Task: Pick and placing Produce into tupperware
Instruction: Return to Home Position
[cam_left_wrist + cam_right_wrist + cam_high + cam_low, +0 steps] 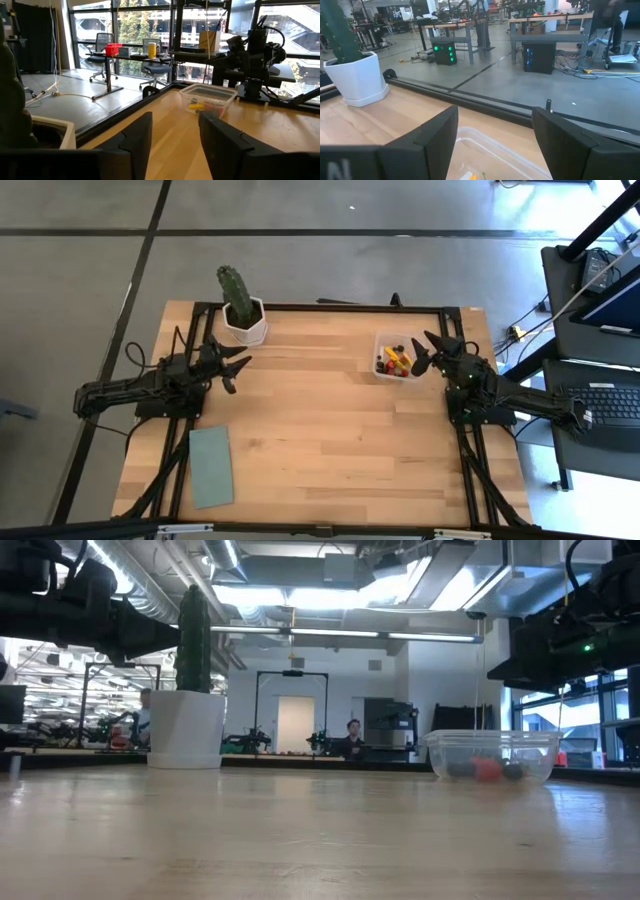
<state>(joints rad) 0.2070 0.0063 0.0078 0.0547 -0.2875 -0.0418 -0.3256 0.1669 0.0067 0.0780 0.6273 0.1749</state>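
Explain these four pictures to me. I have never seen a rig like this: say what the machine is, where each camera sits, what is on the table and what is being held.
This is a robot with two dark arms at a wooden table. One picture looks straight down from above, one looks level across the tabletop, and one comes from a camera on each wrist, looking out past that arm's two fingers. The left gripper is near a cactus in a white pot. The right gripper is beside the clear tupperware, which holds the small toy produce. A flat green pad lies on the left arm's side. Both grippers are open and hold nothing.
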